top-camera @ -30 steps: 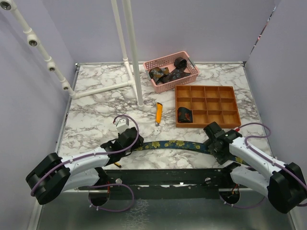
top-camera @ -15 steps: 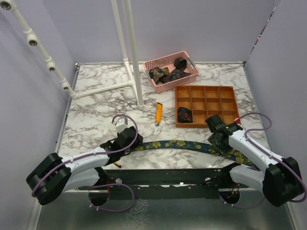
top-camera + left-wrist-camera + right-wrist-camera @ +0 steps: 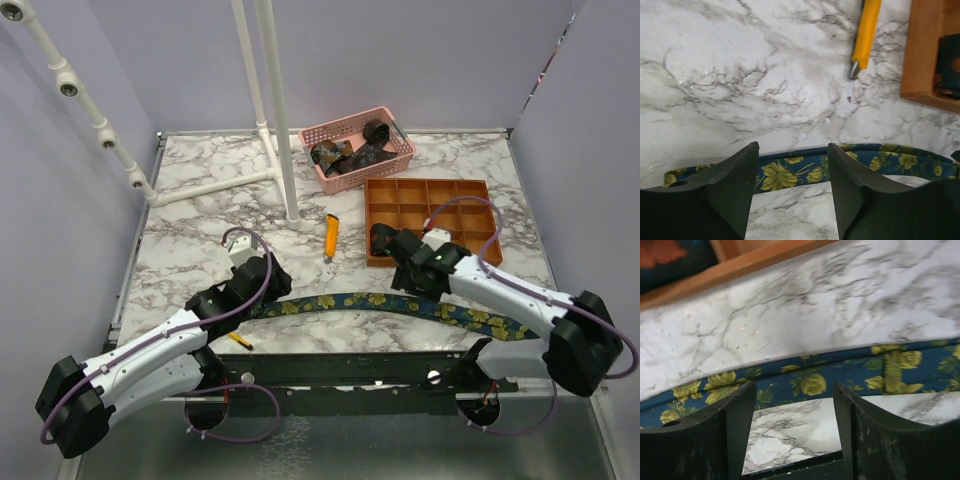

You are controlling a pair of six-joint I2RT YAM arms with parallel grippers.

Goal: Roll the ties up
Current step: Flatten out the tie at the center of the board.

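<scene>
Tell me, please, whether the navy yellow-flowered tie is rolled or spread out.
Spread out: the navy yellow-flowered fabric tie lies flat as one long strip, uncoiled.

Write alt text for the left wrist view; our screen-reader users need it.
The left gripper, jaws open, hangs over a navy tie with yellow flowers lying flat across the marble table. Beyond lie a yellow utility knife and the corner of a wooden tray holding another dark tie.

Tie (image 3: 380, 300) matt cloth w/ print; table (image 3: 200, 215) glossy marble-look.
</scene>
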